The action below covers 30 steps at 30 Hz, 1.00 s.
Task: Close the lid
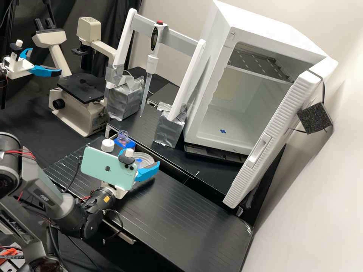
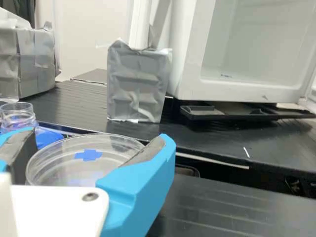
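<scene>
Spanning the foreground, the black table point(image 1: 177, 215) held the small labware, with a white cabinet point(image 1: 264, 22) behind it, its door wide open. A microscope point(image 1: 77, 113) stood at the far side, and beside it a white frame point(image 1: 123, 53) on grey-taped blocks point(image 1: 169, 130) carried an upright pipette point(image 1: 152, 64). A mint-green phone point(image 1: 102, 168) was mounted just behind the end effector point(image 1: 140, 157), whose blue fingers stood apart, one on either side of a clear round dish point(image 2: 64, 160); whether they touched its rim could not be told. The dish was near the table's far edge, just beside a blue holder point(image 2: 47, 138) with an uncapped clear bottle point(image 2: 19, 116) in it. Near the bottle was a white cap point(image 1: 107, 145). Smallest was a blue cross point(image 2: 89, 155) marking the dish.
</scene>
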Motion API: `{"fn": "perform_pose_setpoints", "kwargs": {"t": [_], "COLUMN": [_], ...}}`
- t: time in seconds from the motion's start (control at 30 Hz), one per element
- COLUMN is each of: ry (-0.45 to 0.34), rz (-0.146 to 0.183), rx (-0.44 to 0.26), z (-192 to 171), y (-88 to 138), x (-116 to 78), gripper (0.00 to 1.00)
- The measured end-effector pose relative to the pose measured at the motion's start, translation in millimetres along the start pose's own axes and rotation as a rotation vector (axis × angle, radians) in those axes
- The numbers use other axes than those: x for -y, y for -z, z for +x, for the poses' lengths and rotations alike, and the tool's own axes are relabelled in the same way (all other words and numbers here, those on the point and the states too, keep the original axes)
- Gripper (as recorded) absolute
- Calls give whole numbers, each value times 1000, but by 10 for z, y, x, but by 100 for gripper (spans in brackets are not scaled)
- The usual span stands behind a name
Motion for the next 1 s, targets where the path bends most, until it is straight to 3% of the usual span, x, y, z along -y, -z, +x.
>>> {"fn": "perform_pose_setpoints", "kwargs": {"t": [0.17, 0.2, 0.6, 1.0], "ry": [8, 8, -13, -136], "rz": [13, 15, 1, 14], "rx": [9, 9, 22, -27], "z": [8, 9, -30, -221], "y": [-24, -25, -36, 194], "x": [13, 14, -30, -212], "gripper": [0, 100, 100, 100]}}
